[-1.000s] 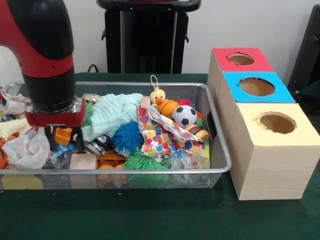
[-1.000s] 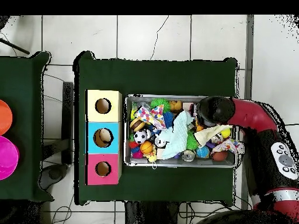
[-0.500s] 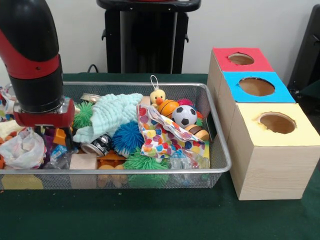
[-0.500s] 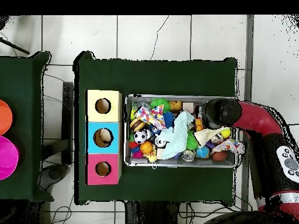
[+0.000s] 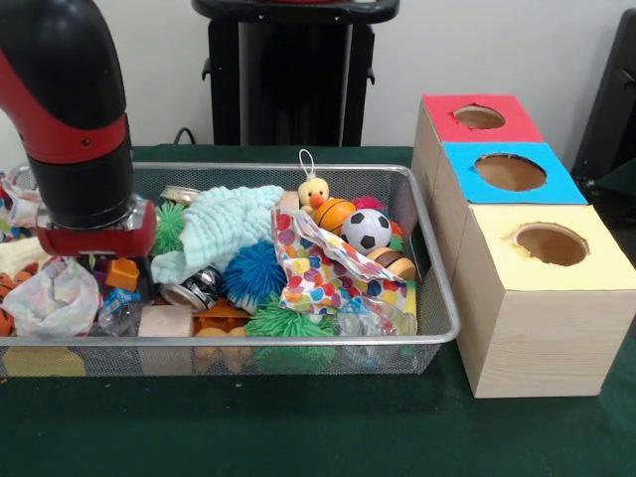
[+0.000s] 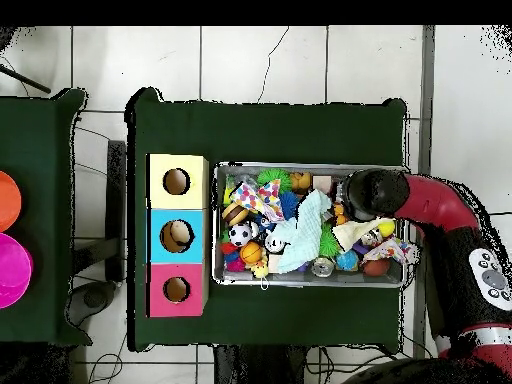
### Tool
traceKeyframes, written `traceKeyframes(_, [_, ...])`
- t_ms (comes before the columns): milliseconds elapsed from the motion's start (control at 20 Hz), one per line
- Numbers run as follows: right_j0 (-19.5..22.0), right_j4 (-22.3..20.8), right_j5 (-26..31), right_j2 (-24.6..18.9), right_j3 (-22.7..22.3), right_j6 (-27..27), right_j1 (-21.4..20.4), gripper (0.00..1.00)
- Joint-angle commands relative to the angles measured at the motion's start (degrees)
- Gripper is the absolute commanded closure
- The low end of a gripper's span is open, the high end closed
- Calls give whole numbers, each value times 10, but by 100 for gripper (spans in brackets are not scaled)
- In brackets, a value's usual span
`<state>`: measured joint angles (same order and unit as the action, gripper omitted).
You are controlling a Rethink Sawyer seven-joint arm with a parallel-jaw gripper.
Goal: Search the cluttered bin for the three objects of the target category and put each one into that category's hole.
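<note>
My gripper (image 5: 103,262) is low in the left end of the wire bin (image 5: 438,290), under the arm's red wrist plate. A small orange block (image 5: 122,274) lies right beside it; whether it is gripped is hidden. In the overhead view the arm's black head (image 6: 366,192) covers the gripper. A soccer ball (image 5: 367,229), a basketball (image 5: 334,214) and a brown football (image 5: 394,262) lie together at the bin's right end. To the right stand three boxes with holes: red (image 5: 479,116), blue (image 5: 510,171), yellow (image 5: 552,243).
The bin also holds a mint cloth (image 5: 225,225), a yellow duck (image 5: 313,191), a blue spiky ball (image 5: 252,273), a green spiky ball (image 5: 284,323), a dotted wrapper (image 5: 320,264), a can (image 5: 200,288), a wooden block (image 5: 166,321) and crumpled plastic (image 5: 56,297).
In the front view the arm slid left along the bin, then eased slightly back right. The orange block stayed at about the same spot. The crumpled whitish plastic beside the gripper shifted left, then back right.
</note>
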<state>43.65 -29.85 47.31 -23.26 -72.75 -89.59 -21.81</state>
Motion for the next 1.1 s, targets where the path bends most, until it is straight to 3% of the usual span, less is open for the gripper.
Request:
traceKeyframes(50, [-7, -20, 4, -2, -19, 52, 23, 0])
traceKeyframes(1100, [-6, -33, -25, 0, -13, 48, 43, 0])
